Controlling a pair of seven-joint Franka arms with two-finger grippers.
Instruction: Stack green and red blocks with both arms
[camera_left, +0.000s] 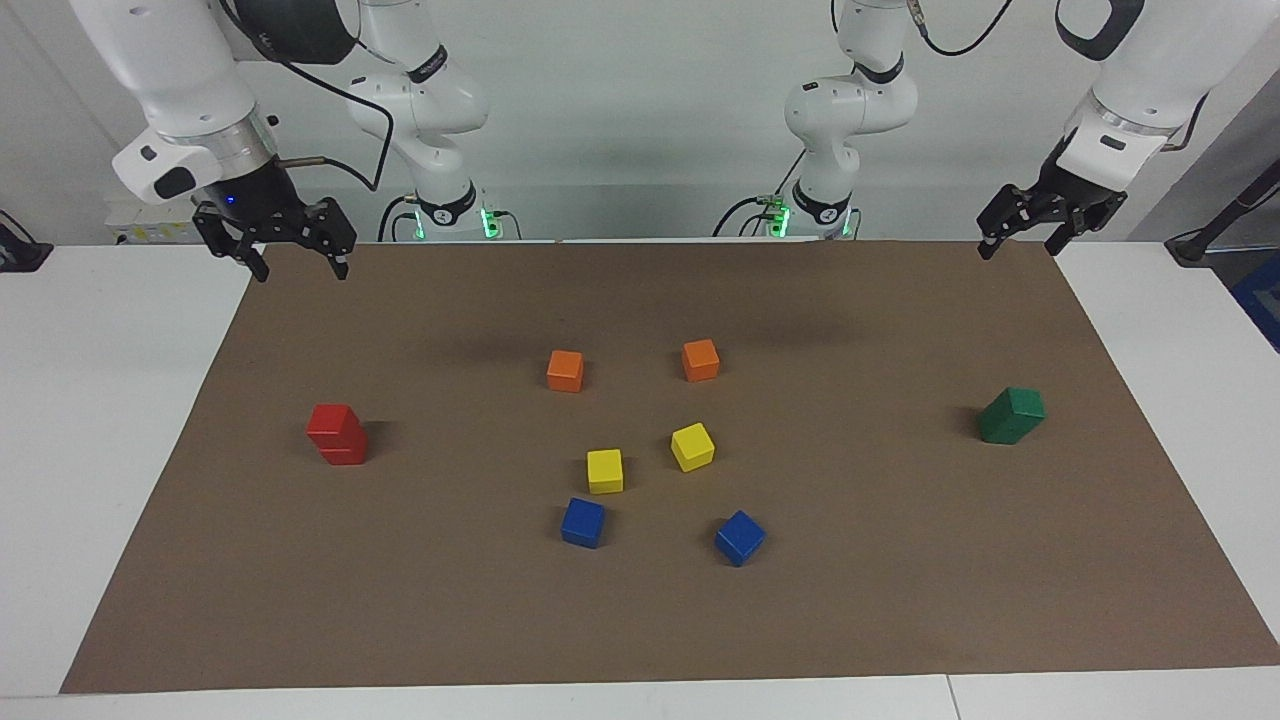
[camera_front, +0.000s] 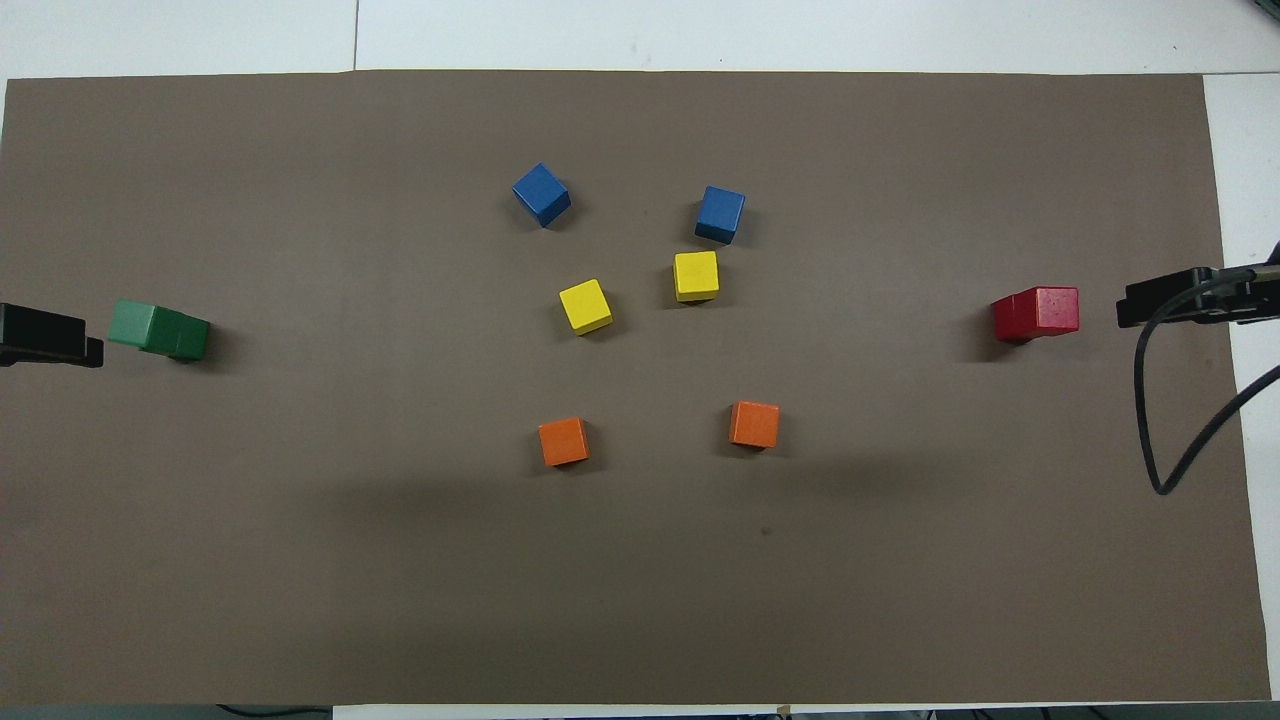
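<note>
I count two red blocks (camera_left: 337, 434) stacked at the right arm's end, then two orange cubes (camera_left: 565, 370), two yellow (camera_left: 604, 470), two blue (camera_left: 583, 522), and two green blocks (camera_left: 1012, 415) stacked at the left arm's end. The right gripper (camera_left: 296, 264) hangs empty, fingers apart, over the mat's edge. The left gripper (camera_left: 1018, 240) likewise. Overhead, both grippers are cut off at the edges.

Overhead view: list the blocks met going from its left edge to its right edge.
green stack → nearer orange cube → farther orange cube → red stack. Blue and yellow cubes overlap these in the middle, so left out.
</note>
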